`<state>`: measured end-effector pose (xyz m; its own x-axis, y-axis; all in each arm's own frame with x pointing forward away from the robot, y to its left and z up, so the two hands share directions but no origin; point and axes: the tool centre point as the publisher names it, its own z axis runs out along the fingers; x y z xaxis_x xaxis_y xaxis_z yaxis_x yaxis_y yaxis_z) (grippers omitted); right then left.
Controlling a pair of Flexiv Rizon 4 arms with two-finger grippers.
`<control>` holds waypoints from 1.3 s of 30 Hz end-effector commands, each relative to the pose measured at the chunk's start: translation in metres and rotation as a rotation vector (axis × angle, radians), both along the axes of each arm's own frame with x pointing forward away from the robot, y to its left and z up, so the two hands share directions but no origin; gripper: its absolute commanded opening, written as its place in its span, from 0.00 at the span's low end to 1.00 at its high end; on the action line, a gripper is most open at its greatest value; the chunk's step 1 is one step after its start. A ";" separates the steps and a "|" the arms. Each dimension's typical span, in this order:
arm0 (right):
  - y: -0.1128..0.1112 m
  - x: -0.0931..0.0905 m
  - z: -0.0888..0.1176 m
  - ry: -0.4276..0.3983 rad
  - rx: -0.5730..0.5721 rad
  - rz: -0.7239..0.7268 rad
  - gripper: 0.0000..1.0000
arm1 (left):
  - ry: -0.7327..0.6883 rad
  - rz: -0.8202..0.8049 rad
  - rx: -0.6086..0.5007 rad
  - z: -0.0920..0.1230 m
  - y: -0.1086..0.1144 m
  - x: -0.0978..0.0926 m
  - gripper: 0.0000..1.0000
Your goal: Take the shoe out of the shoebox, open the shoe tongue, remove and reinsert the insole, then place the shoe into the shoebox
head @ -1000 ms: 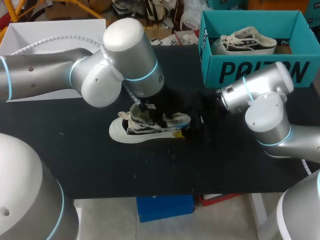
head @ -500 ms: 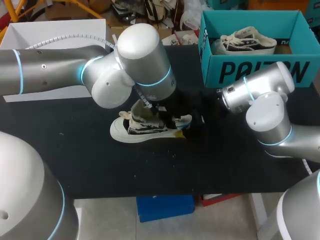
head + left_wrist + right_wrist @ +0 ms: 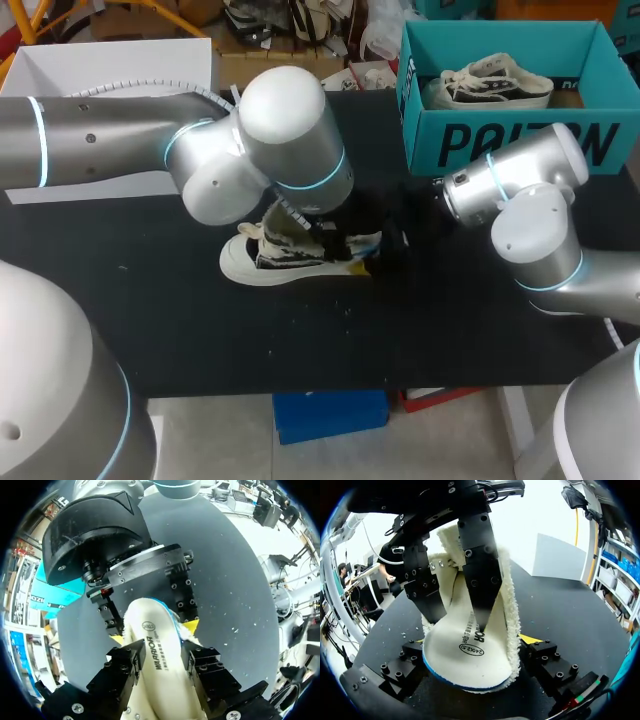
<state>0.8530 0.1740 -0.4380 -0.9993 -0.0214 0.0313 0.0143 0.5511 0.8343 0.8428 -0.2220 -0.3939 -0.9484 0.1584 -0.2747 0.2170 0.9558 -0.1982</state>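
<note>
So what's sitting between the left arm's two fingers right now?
A white insole with print on it. It fills the gap between the left arm's fingers, which touch it from both sides. The left wrist view shows this best.

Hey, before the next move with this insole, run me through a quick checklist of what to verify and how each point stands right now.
1. Left gripper shut on the insole: ok, it is pinched from both sides.
2. Right gripper steadying the shoe: cannot tell.
3. Insole fully free of the shoe: cannot tell, the left arm hides it in the head view.
4. Shoe resting on the table, away from its edges: ok.
5. Shoebox open for the return: ok, though another shoe already lies inside.
</note>
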 end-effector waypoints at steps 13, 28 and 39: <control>0.002 0.000 -0.001 0.001 -0.002 -0.001 0.00 | -0.111 0.136 -0.034 -0.007 0.001 -0.001 0.00; 0.002 0.000 -0.001 0.001 -0.002 -0.001 0.00 | -0.044 0.136 -0.082 0.006 0.009 -0.002 0.00; 0.002 0.000 -0.001 0.001 -0.002 -0.001 0.00 | 0.009 0.046 -0.165 0.027 0.017 -0.019 0.00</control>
<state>0.8534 0.1739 -0.4374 -0.9993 -0.0222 0.0315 0.0141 0.5503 0.8348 0.8263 -0.2165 -0.3721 -0.9549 0.0561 -0.2917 0.1506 0.9378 -0.3127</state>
